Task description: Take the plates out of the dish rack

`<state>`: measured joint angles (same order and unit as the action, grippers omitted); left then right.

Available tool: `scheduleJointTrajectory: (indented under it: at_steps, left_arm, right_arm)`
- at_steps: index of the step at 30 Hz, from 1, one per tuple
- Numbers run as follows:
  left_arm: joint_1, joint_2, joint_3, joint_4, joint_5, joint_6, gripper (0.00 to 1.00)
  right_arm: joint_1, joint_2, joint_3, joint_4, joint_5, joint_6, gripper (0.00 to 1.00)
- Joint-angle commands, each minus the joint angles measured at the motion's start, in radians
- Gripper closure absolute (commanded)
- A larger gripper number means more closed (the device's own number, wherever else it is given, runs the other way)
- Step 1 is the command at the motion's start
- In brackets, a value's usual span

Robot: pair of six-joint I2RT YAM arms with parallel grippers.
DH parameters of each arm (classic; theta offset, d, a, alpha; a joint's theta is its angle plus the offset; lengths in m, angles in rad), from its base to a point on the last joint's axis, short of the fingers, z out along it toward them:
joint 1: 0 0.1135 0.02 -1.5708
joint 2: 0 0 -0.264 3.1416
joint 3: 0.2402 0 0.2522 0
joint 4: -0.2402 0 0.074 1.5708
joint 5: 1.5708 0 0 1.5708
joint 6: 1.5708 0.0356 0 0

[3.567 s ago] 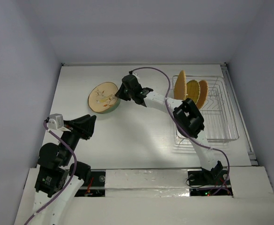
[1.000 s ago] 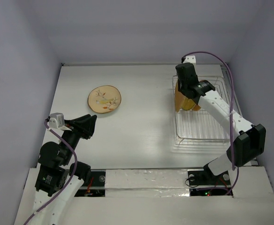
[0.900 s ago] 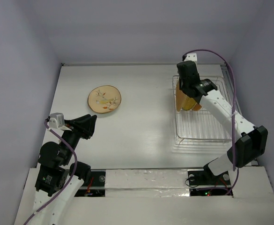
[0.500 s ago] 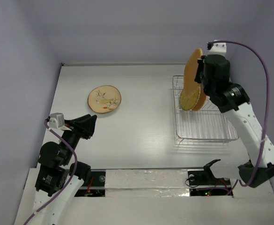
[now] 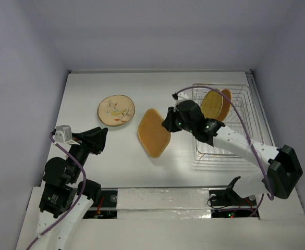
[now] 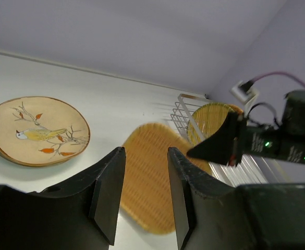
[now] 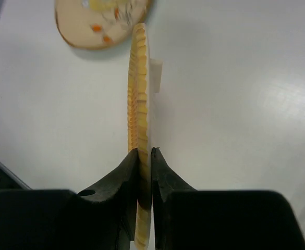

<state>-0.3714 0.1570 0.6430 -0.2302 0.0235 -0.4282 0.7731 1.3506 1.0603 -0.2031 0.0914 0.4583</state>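
My right gripper (image 5: 169, 121) is shut on the rim of the tan woven rounded-square plate (image 5: 154, 133) and holds it above the table, left of the dish rack (image 5: 235, 140). In the right wrist view the plate (image 7: 139, 78) shows edge-on between the pinched jaws of my right gripper (image 7: 144, 152). Two round woven yellow/orange plates (image 5: 216, 104) stand in the rack's far end. The cream plate with a bird and floral motif (image 5: 116, 109) lies flat at the far left on another plate; it also shows in the left wrist view (image 6: 36, 130). My left gripper (image 6: 144, 151) is open and empty, at the near left.
The silver wire rack's near half holds nothing. The right arm's purple cable (image 5: 215, 91) loops over the rack. Walls close the table at the back and sides.
My right gripper has lifted the tan woven plate out of the rack and carried it left and down over the table's middle. The left arm has not moved.
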Motion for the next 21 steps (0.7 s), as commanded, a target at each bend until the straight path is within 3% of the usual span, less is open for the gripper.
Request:
scheduleJointTrajectory:
  at_steps: [1, 6, 10, 21]
  left_arm:
    - [-0.004, 0.021, 0.01, 0.028, -0.008, -0.004, 0.65]
    - [-0.004, 0.024, 0.01, 0.032, -0.002, -0.004, 0.65]
    - [0.005, 0.024, 0.009, 0.035, 0.004, -0.004, 0.65]
    - [0.032, 0.032, 0.007, 0.043, 0.026, 0.0, 0.65]
  right_arm:
    - [-0.009, -0.03, -0.118, 0.326, -0.078, 0.156, 1.0]
    - [-0.009, -0.013, -0.298, 0.455, -0.03, 0.235, 1.0]
    - [-0.009, 0.042, -0.353, 0.424, 0.066, 0.261, 0.95]
    - [-0.009, 0.093, -0.359, 0.361, 0.177, 0.235, 0.4]
